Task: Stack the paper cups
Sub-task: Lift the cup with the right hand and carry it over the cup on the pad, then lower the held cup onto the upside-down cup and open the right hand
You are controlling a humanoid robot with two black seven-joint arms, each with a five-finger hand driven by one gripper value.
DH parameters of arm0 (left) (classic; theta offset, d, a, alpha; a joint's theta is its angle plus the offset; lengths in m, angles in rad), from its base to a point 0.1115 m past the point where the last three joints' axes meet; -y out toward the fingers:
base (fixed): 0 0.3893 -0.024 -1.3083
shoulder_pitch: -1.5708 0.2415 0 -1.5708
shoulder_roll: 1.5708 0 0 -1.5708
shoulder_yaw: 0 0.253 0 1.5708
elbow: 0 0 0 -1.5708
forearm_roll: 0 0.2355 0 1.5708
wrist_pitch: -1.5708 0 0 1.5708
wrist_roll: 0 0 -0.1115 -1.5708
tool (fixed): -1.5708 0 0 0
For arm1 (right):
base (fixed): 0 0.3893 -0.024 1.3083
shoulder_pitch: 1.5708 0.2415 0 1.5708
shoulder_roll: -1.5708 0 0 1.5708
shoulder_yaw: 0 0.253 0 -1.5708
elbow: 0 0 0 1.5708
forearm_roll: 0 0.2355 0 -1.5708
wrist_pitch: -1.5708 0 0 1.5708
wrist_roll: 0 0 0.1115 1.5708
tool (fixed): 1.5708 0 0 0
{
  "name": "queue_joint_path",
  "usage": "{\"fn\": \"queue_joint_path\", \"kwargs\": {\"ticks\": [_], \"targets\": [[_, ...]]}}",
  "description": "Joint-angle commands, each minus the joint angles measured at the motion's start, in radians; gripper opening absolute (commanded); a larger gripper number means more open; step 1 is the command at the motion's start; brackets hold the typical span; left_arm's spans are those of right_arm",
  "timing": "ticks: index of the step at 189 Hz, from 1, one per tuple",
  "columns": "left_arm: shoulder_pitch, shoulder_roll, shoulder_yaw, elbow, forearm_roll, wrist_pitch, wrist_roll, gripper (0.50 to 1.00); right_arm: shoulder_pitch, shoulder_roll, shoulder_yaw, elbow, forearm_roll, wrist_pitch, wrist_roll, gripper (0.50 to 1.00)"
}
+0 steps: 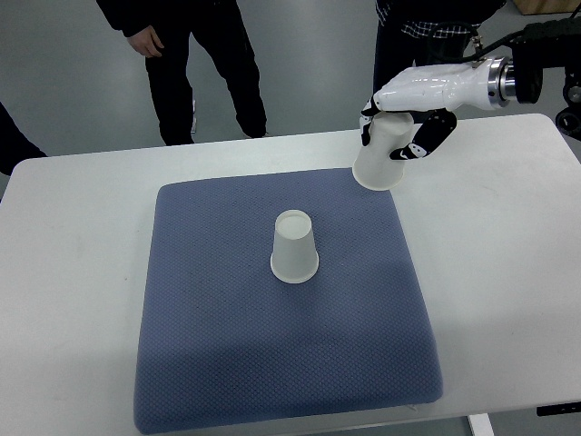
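Your right hand grips a cup mouth-down over the mat's far-right corner, ready to cap the centre cup.

1. White table, rounded corners, spans the view.
2. Grey floor beyond it, smooth, evenly lit.
3. Two people in dark trousers stand at the far edge.

Looks like a robotics lab or test room: a plain white rectangular table on a smooth grey floor, with two dark-clothed people standing watching.
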Motion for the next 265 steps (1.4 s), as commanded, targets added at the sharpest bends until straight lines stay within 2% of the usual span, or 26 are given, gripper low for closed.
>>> {"fn": "queue_joint_path", "kwargs": {"ticks": [1, 92, 164, 265], "targets": [[0.000, 0.000, 0.000, 0.000, 0.000, 0.000, 0.000, 1.000, 0.030, 0.012, 0.000, 0.010, 0.009, 0.016, 0.001, 0.664], [0.000, 0.000, 0.000, 0.000, 0.000, 0.000, 0.000, 1.000, 0.056, 0.132, 0.000, 0.061, 0.090, 0.076, 0.004, 0.666], [0.000, 0.000, 0.000, 0.000, 0.000, 0.000, -0.002, 1.000, 0.056, 0.224, -0.002, 0.046, 0.087, 0.069, 0.000, 0.666], [0.000, 0.000, 0.000, 0.000, 0.000, 0.000, 0.000, 1.000, 0.008, 0.252, -0.003, 0.009, 0.075, 0.065, 0.000, 0.666]]}}
